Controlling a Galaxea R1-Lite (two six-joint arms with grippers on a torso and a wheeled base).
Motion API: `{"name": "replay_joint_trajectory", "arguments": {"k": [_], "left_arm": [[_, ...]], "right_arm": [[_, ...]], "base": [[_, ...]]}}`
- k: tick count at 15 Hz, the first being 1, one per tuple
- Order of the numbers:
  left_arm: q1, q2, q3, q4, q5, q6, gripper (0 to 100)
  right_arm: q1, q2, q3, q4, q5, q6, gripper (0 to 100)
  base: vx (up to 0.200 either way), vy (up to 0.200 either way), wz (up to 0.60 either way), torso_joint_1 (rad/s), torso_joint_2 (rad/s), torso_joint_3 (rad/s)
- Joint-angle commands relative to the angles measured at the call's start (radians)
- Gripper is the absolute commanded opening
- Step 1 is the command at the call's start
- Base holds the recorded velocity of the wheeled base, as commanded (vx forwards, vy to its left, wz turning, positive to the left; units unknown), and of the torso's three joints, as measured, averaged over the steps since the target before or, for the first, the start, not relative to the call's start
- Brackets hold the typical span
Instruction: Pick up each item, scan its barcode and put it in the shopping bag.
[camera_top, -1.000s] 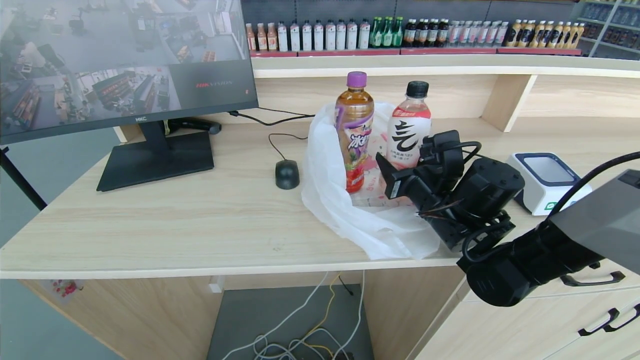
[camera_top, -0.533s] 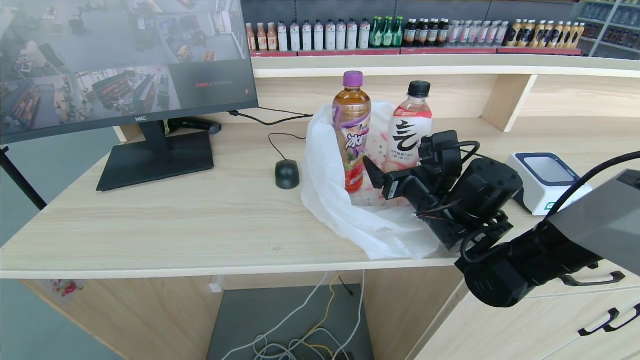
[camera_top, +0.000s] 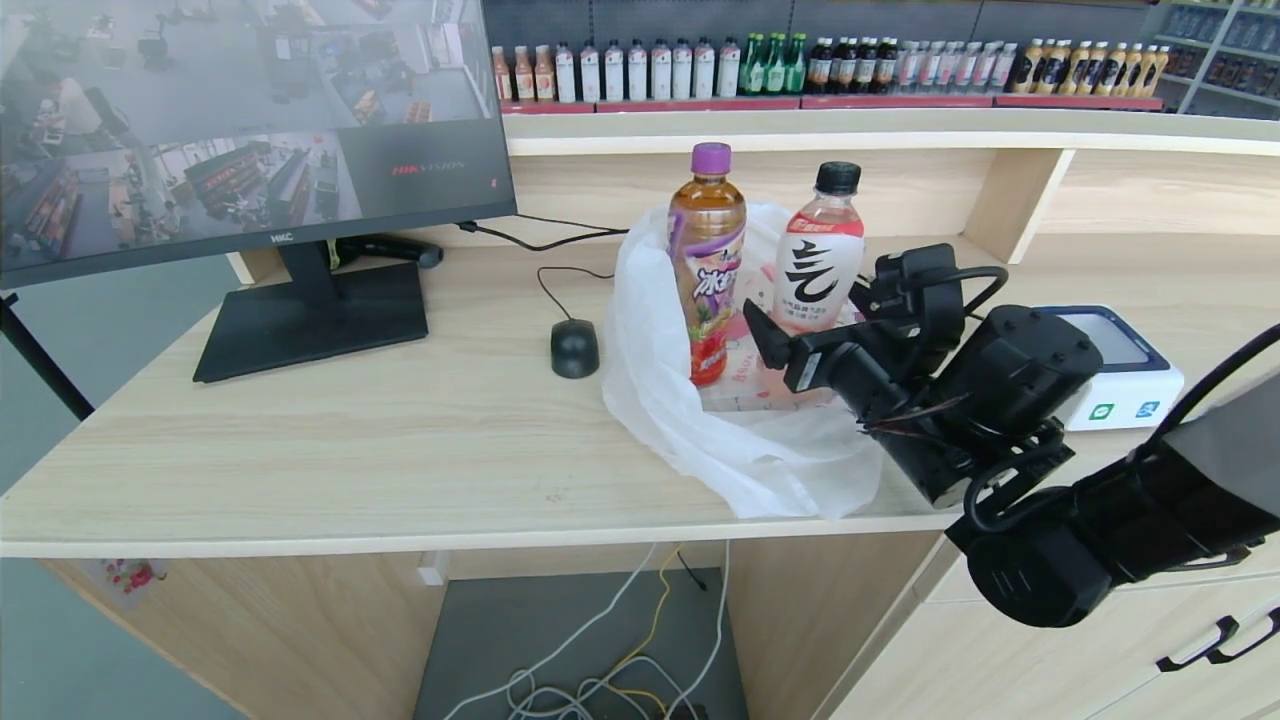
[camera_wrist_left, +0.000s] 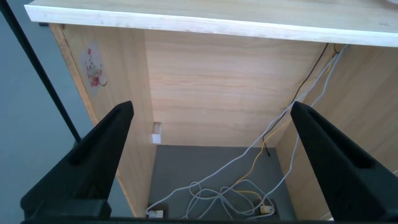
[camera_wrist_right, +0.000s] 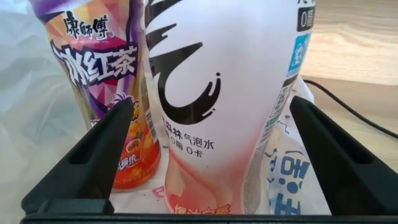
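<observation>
Inside the white plastic shopping bag (camera_top: 690, 430), the amber tea bottle with a purple cap (camera_top: 707, 265) and the pale pink, black-capped plastic bottle (camera_top: 818, 262) stand upright, apparently bagged. The right gripper (camera_top: 772, 345) hovers at the bag's mouth, jaws apart and empty — flanking the pink bottle without touching it.

You face a pale wood counter (camera_top: 350, 450) with a raised ledge (camera_top: 800, 140) along its far side. On its left part stands a black monitor (camera_top: 240, 110), with a black wired mouse (camera_top: 574, 347) to its right. Behind the ledge, a store shelf (camera_top: 830, 103) carries rows of bottled drinks. At your lower right are drawers (camera_top: 1080, 680) with black handles. Under the counter, loose cables (camera_top: 600, 670) trail to the grey floor (camera_top: 60, 640).
</observation>
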Motion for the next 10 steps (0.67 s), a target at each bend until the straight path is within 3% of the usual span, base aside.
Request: {"name": "replay_joint_trajectory", "arguments": {"k": [1, 10], "left_arm": [[0.0, 0.0, 0.0, 0.0, 0.0, 0.0, 100], [0.0, 0.0, 0.0, 0.0, 0.0, 0.0, 100]], "right_arm": [[0.002, -0.04, 0.023, -0.001, 0.0, 0.0, 100], [0.002, -0.261, 0.187, -0.001, 0.0, -0.001, 100]], "base": [[0.0, 0.0, 0.0, 0.0, 0.0, 0.0], [0.0, 0.0, 0.0, 0.0, 0.0, 0.0]]}}
